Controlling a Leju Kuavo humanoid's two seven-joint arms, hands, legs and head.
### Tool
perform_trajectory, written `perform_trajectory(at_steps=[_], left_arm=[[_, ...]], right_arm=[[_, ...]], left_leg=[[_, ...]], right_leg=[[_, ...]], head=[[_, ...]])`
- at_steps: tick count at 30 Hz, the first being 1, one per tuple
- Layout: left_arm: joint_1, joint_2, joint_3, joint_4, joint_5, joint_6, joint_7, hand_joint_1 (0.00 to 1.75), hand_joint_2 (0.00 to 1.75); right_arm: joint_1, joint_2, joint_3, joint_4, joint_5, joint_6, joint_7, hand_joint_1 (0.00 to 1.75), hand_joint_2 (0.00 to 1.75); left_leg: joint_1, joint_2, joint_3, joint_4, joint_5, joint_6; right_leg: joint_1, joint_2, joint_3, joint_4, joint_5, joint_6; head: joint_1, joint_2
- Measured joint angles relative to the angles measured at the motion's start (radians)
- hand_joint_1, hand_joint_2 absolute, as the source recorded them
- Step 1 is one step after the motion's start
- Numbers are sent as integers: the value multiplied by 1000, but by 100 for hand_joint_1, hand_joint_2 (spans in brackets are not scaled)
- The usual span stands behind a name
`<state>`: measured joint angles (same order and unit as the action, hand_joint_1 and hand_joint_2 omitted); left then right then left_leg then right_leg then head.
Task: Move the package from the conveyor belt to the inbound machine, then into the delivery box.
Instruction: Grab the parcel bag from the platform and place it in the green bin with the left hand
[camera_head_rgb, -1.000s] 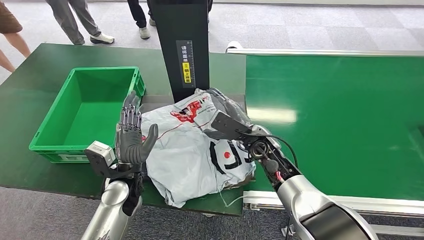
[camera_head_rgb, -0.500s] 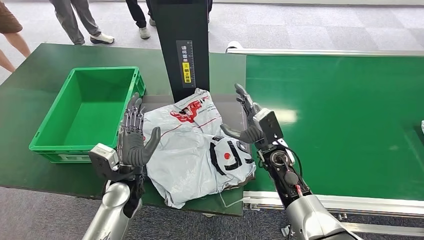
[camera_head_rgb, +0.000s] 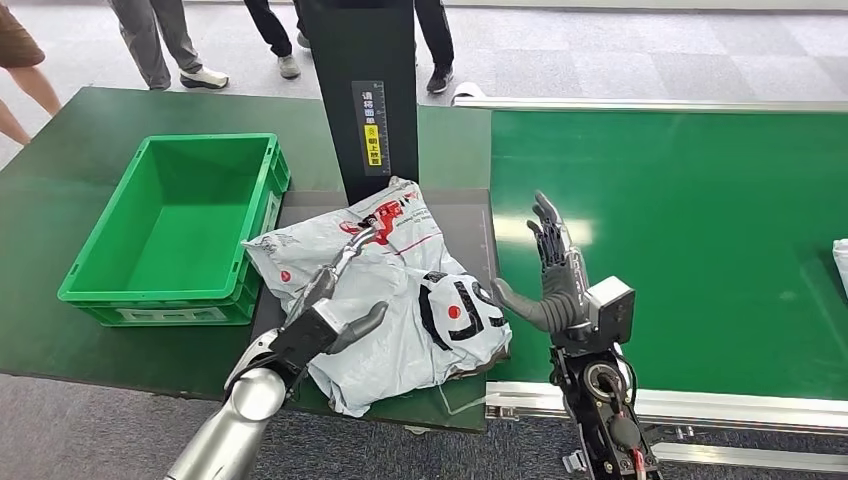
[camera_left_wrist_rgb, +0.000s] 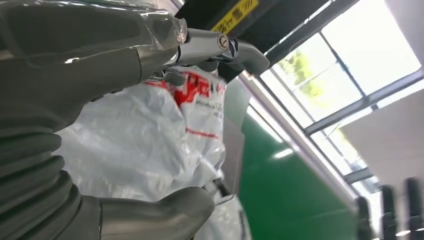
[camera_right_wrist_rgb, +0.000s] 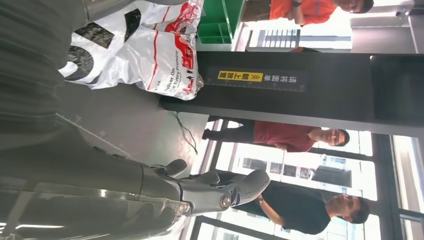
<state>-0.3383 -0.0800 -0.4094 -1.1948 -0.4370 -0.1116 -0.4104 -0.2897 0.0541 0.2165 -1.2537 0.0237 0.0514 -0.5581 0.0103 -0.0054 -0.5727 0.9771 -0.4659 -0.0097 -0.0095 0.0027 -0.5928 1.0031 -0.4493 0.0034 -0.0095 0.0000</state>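
While one white package (camera_head_rgb: 385, 285) lies in the middle of the frame on the grey plate below the black post (camera_head_rgb: 365, 95), the left hand (camera_head_rgb: 325, 315) moves above it, fingers (camera_head_rgb: 350, 250) spread. The right hand (camera_head_rgb: 560, 285) is wide open, holding nothing. One green box (camera_head_rgb: 100, 235) sits left. The package reads "Deliver On Our Every Promise".

- The package (camera_head_rgb: 385, 290) hides the part of the grey plate (camera_head_rgb: 462, 215) it lies on, and its near corner hangs past the table edge at lower centre.
- The left hand (camera_head_rgb: 330, 300) hovers over the package; whether its fingertips touch it cannot be told.
- The black post (camera_head_rgb: 365, 95) is cut off by the top edge of the head view.
- People (camera_head_rgb: 160, 40) along the top edge show as legs and shoes only.
- A white thing (camera_head_rgb: 840, 262) at the right edge is cropped, too little to identify.
- The small print on the post's label (camera_head_rgb: 372, 128) is unreadable.
- In the right wrist view, the right hand (camera_right_wrist_rgb: 150, 192) is cut by the left edge.
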Motion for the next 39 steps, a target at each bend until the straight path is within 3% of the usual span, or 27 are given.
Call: perform_trajectory(at_steps=[5, 13, 18, 24, 25, 28, 29, 39], left_arm=[[-33, 10, -56, 80, -143, 8, 97, 0, 175], [-69, 12, -101, 190, -436, 161, 327, 0, 175], [-69, 2, -102, 213, -527, 176, 378, 0, 175], [-70, -2, -102, 223, -537, 180, 383, 0, 175], [-71, -3, -102, 224, -538, 180, 385, 31, 175], [-70, -7, -101, 227, -556, 185, 400, 161, 175], [-70, -9, -100, 228, -566, 188, 405, 174, 175], [-58, -20, -70, 216, -572, 197, 310, 175, 175]], right_arm=[[32, 5, -19, -35, 10, 17, 14, 0, 175], [62, 29, -50, -52, 42, 32, 39, 0, 175], [72, 46, -67, -54, 53, 35, 43, 0, 175], [77, 54, -75, -56, 54, 36, 43, 0, 175], [78, 55, -76, -56, 54, 36, 44, 0, 175], [80, 55, -78, -58, 59, 36, 47, 0, 175], [81, 56, -78, -59, 61, 36, 49, 0, 175], [90, 61, -91, -62, 69, 36, 58, 0, 175]], left_leg=[[0, 0, 0, 0, 0, 0], [0, 0, 0, 0, 0, 0], [0, 0, 0, 0, 0, 0], [0, 0, 1, 0, 0, 0], [0, 0, 1, 0, 0, 0], [0, 0, 1, 0, 0, 0], [0, 0, 1, 0, 0, 0], [0, 0, 1, 0, 0, 0]], right_leg=[[0, 0, 0, 0, 0, 0], [0, 0, 0, 0, 0, 0], [0, 0, 0, 0, 0, 0], [0, 0, 1, 0, 0, 0], [0, 0, 1, 0, 0, 0], [0, 0, 2, 0, 0, 0], [0, 0, 2, 0, 0, 0], [0, 0, 2, 0, 0, 0]], head=[[0, 0], [0, 0], [0, 0], [0, 0], [0, 0], [0, 0], [0, 0], [0, 0]])
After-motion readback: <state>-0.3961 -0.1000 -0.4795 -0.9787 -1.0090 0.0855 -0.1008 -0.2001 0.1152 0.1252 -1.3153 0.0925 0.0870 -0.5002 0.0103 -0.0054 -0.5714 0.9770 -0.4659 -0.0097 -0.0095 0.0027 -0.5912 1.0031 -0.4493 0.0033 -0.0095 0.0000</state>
